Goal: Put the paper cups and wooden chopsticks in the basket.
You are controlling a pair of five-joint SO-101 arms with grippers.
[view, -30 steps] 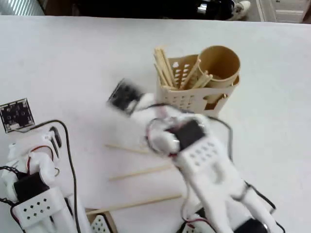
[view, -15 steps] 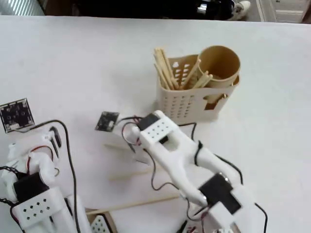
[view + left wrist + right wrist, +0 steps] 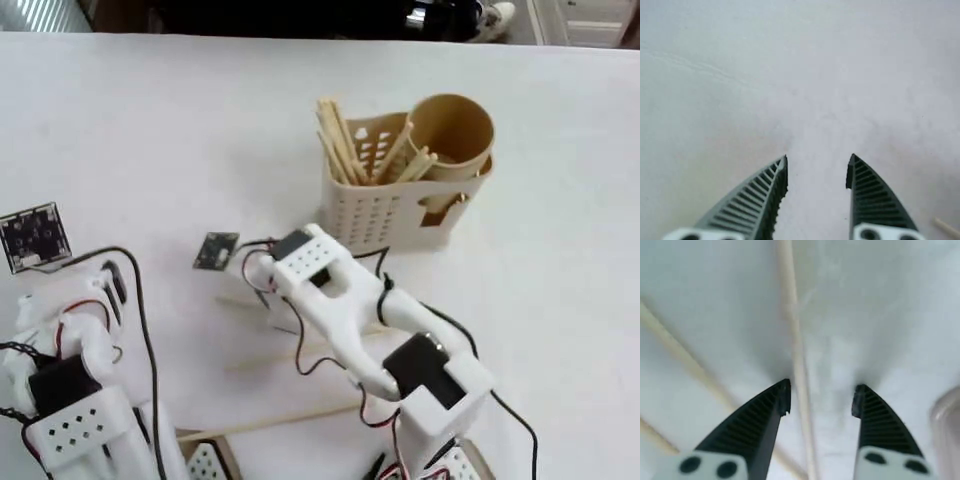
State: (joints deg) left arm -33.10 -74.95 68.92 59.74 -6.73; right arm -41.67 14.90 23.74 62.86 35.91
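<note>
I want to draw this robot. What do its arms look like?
The left arm and right arm are chunky white plastic with rows of little holes, black motors and black and red wires. The left end effector and right end effector are dark, pointed and ribbed.

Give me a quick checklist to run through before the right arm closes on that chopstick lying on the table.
1. Right gripper open: ok.
2. Target chopstick between its jaws: ok, though it lies nearer one finger than the other.
3. Second chopstick outside the jaws: not ok, its end shows between the fingers.
4. Fingertips low enough to pinch: cannot tell.
5. Basket upright: ok; whether there is room beside its chopsticks and paper cup: cannot tell.
6. Left gripper clear of the pick: ok, open and holding nothing.
</note>
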